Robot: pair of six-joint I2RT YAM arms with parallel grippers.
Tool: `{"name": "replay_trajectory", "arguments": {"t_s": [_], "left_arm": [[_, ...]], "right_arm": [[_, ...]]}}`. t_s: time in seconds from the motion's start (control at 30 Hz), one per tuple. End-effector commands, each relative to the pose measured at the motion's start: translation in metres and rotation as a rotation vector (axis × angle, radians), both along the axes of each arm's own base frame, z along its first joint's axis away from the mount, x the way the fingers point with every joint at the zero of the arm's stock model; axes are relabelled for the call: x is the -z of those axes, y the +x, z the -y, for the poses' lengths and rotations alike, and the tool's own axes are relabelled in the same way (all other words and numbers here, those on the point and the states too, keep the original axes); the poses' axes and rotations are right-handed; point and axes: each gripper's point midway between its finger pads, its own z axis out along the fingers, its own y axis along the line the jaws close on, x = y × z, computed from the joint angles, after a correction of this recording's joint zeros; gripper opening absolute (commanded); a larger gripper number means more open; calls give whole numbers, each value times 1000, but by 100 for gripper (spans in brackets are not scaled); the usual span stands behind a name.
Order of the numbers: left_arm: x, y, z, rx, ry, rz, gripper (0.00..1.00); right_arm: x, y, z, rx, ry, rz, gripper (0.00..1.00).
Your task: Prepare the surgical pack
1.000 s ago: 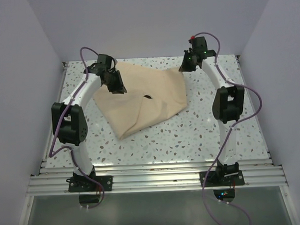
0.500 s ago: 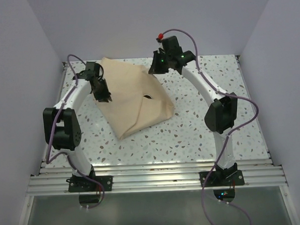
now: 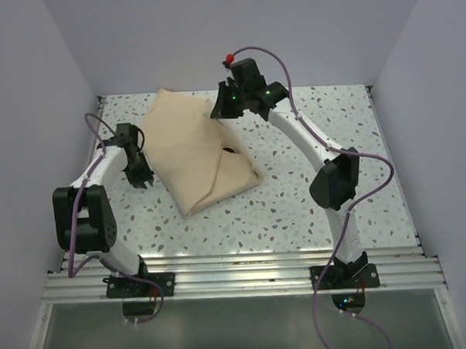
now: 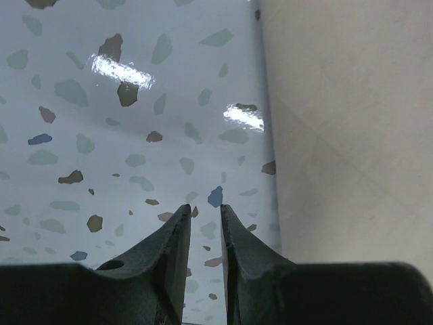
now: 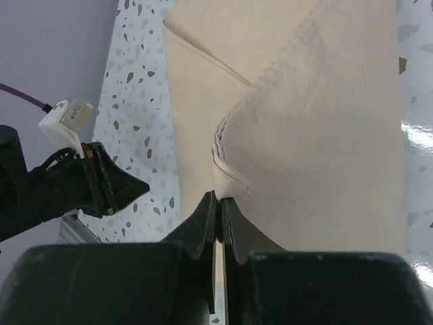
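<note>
Tan wrap sheet, plain; white table, grey-brown-blue speckles; white arms, black joints.

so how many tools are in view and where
2: left tool over bare table left of the wrap, open, empty; right tool at its far edge, shut on a fold.

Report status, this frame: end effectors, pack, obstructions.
Right end effector shut on wrap sheet corner. Left end effector slightly open, empty, over table beside sheet. Nothing in the way.
</note>
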Motion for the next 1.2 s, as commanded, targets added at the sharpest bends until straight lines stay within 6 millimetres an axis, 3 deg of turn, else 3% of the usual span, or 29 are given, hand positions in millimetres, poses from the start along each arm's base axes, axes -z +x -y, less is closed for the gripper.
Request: {"name": "replay_trajectory", "arguments": {"t_s": [0.0,0.27,0.67,0.8,1.17], "left_arm": [[12,3,-7,-27,-7,15,28],[40,-2,6,-40,-86,-12,27],[52,3,14,-37,-133,-15,27],[52,3,15,-34,-137,-17,27],[47,2,13,-31,-124,-11,27]], "right_arm": [[-18,-12,-29,-32,59,21,0],[0,-40,-79,-119,77,-14,0],[34,-88,-146,-234,72,-57,0],[43,-96,-156,-235,74,-81,0],[103,-114,-167,-266,27,-198,0]]}}
